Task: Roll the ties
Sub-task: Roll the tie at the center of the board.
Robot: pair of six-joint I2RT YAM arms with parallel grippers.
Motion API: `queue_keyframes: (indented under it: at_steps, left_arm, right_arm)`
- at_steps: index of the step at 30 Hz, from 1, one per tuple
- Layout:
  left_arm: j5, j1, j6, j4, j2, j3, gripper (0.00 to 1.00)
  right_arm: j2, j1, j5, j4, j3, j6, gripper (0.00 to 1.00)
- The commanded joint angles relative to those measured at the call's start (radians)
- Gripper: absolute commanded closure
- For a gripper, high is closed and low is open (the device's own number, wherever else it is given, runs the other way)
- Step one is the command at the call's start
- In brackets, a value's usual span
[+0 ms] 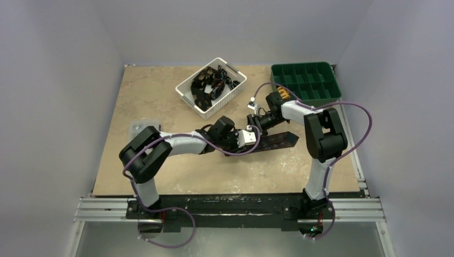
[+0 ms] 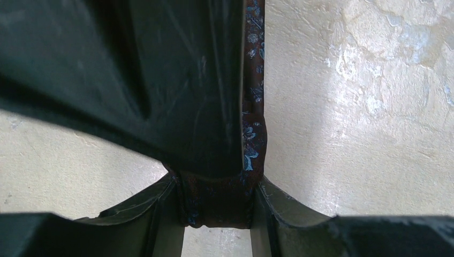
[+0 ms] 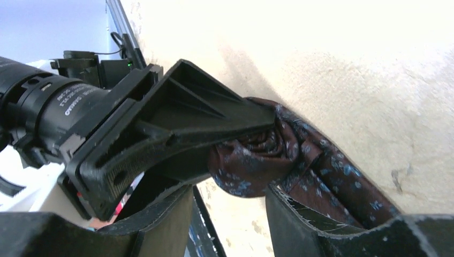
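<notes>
A dark brown tie with pale blue marks [image 1: 279, 140] lies on the table's middle right, one end wound into a small roll [image 3: 251, 155]. My left gripper [image 1: 256, 136] is shut on that roll; in the left wrist view the fabric [image 2: 217, 206] fills the gap between its fingers, and a strip of tie [image 2: 254, 80] runs away from them. My right gripper [image 3: 230, 187] is open just beside the roll, its right finger [image 3: 300, 214] touching the tie's loose length. From above, the right gripper [image 1: 255, 124] sits right behind the left one.
A white basket [image 1: 227, 98] holding more dark ties [image 1: 211, 83] stands at the back centre. A green compartment tray [image 1: 302, 65] sits at the back right corner. Purple cables loop around both arms.
</notes>
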Motion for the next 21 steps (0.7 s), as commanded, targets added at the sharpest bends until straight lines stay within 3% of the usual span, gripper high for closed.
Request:
queue_keyframes:
  at_steps: [1,5,7,8,11,16,21]
  left_arm:
    - [0.024,-0.002,0.042,-0.191,0.044,0.025,0.64]
    - [0.028,-0.003,0.043,-0.217,0.057,0.045,0.63]
    - [0.031,-0.003,0.040,-0.218,0.058,0.047,0.61]
    - [0.035,-0.002,0.037,-0.221,0.057,0.049,0.60]
    - [0.041,0.000,0.016,-0.220,0.054,0.056,0.55]
    - [0.100,0.025,-0.057,-0.161,0.006,0.043,0.43]
    - [0.165,0.039,-0.124,0.063,-0.074,-0.034,0.38]
  right_arm:
    - [0.030,0.033,0.002,0.096,0.006,0.063,0.49]
    - [0.063,0.039,0.024,0.096,0.009,0.054,0.52]
    - [0.075,0.039,0.043,0.095,0.006,0.037,0.60]
    - [0.082,0.039,0.047,0.089,0.003,0.021,0.66]
    - [0.101,0.038,0.061,0.057,-0.003,-0.033,1.00]
    - [0.109,0.026,0.130,0.067,-0.025,-0.084,1.00]
    - [0.135,-0.004,0.193,0.057,-0.022,-0.113,1.00]
